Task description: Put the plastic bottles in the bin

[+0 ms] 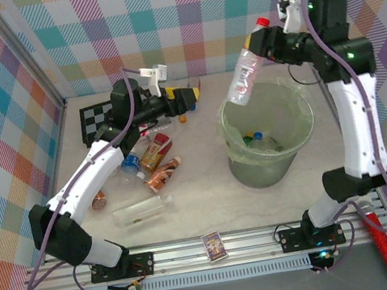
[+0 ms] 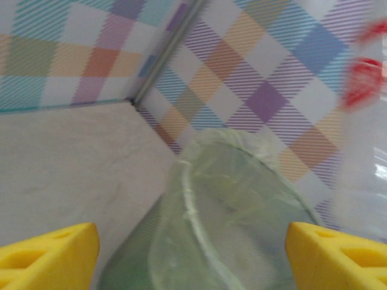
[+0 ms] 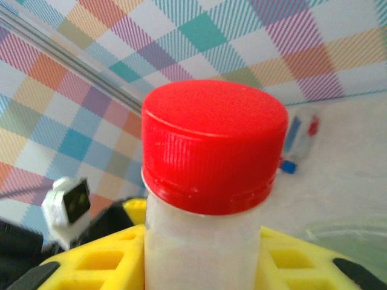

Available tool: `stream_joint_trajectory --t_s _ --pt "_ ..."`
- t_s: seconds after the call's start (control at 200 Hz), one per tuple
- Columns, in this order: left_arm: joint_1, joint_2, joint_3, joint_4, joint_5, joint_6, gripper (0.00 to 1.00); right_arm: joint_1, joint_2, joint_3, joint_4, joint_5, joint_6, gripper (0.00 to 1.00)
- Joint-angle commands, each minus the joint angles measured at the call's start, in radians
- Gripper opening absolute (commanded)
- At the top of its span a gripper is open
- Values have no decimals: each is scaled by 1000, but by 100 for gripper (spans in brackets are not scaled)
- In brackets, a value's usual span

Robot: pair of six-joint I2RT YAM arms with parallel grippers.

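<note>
My right gripper (image 1: 265, 38) is shut on the neck of a clear, red-capped plastic bottle (image 1: 242, 73) that hangs tilted over the back-left rim of the pale green bin (image 1: 274, 169). In the right wrist view the red-capped bottle (image 3: 214, 139) stands between that gripper's (image 3: 205, 254) yellow fingers. A few bottles (image 1: 254, 137) lie inside the bin. My left gripper (image 1: 190, 96) is open and empty, raised left of the bin. In its own view the left gripper (image 2: 193, 254) frames the bin (image 2: 199, 199). Several bottles (image 1: 154, 164) lie on the table's left side, a clear one (image 1: 143, 209) nearest.
A chessboard (image 1: 96, 119) lies at the back left under my left arm. A small picture card box (image 1: 214, 245) sits on the front rail and a red glittery stick (image 1: 384, 248) lies at the front right. Checked walls close the back and both sides.
</note>
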Motion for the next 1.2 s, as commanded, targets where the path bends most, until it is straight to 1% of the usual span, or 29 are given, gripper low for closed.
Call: stream_joint_trajectory --t_s 0.0,0.085,0.16,0.37,0.485,0.66,0.745,0.905,1.01,1.195 --pt "23 98 81 -124 -96 69 79 8 -94 -37 -154 143 -133 37" --pt "27 183 154 -196 -180 122 79 7 -148 -118 -205 228 -157 37" --pt "29 254 205 -225 -234 157 78 8 -181 -193 -237 276 -168 36" --pt "28 467 370 -277 -357 233 76 13 -243 -438 -213 284 -152 37" --pt "29 553 430 -262 -403 248 74 31 -266 -566 -168 277 -133 36" --pt "28 674 535 -236 -456 262 71 62 -278 -705 -122 291 -116 36" --pt "28 739 597 -234 -473 263 70 70 -299 -783 -92 311 -102 36" --pt "28 861 721 -239 -493 262 72 70 -346 -911 -11 308 -69 39" --pt "28 938 821 -272 -503 259 73 70 -353 -954 -1 321 -58 43" --pt "28 1059 982 -352 -521 257 78 70 -391 -960 -8 312 -64 66"
